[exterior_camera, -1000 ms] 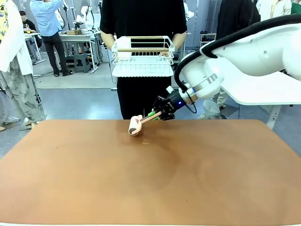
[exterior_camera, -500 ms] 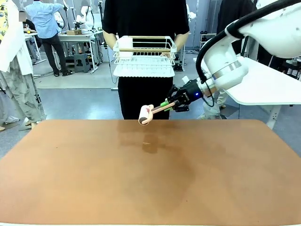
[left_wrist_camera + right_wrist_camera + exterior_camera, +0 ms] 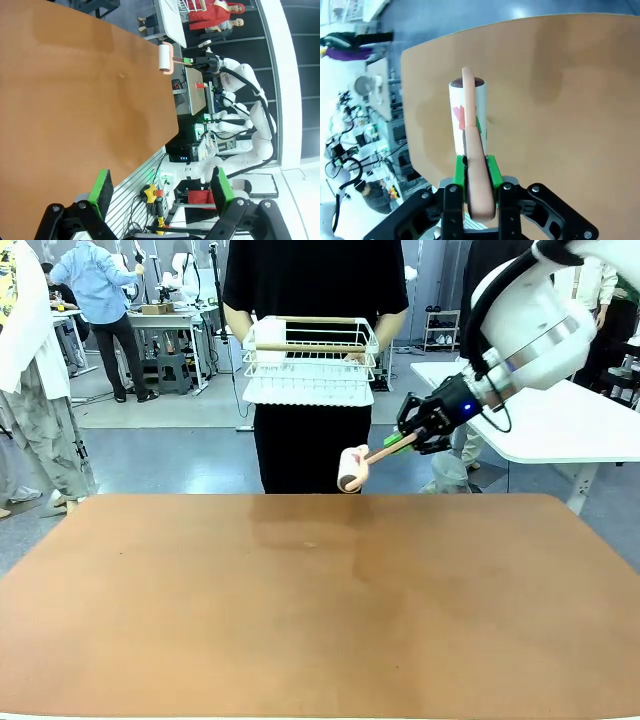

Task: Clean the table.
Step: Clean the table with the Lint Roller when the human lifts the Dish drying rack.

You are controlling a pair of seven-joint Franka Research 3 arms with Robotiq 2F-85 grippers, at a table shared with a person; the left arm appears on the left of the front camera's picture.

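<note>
**Roller lifted off the table, toward the basket**

The right gripper is clamping its green pads on the pink handle of a lint roller, and the roller's white drum is hanging in the air past the far edge of the table, clear of the top. From the right wrist camera the handle is running straight up between the closed fingers, with the drum above the brown surface. The left gripper is standing wide open with nothing between its pads, high over the near side of the table.

Beyond the roller a person in black is holding a white wire basket at chest height, just above and left of the drum. A white table is sitting behind the right arm.

A second ago the roller was lying low at the table's far edge; since then the arm has been carrying it up and to the right, and it is now riding higher, nearer the basket.
</note>
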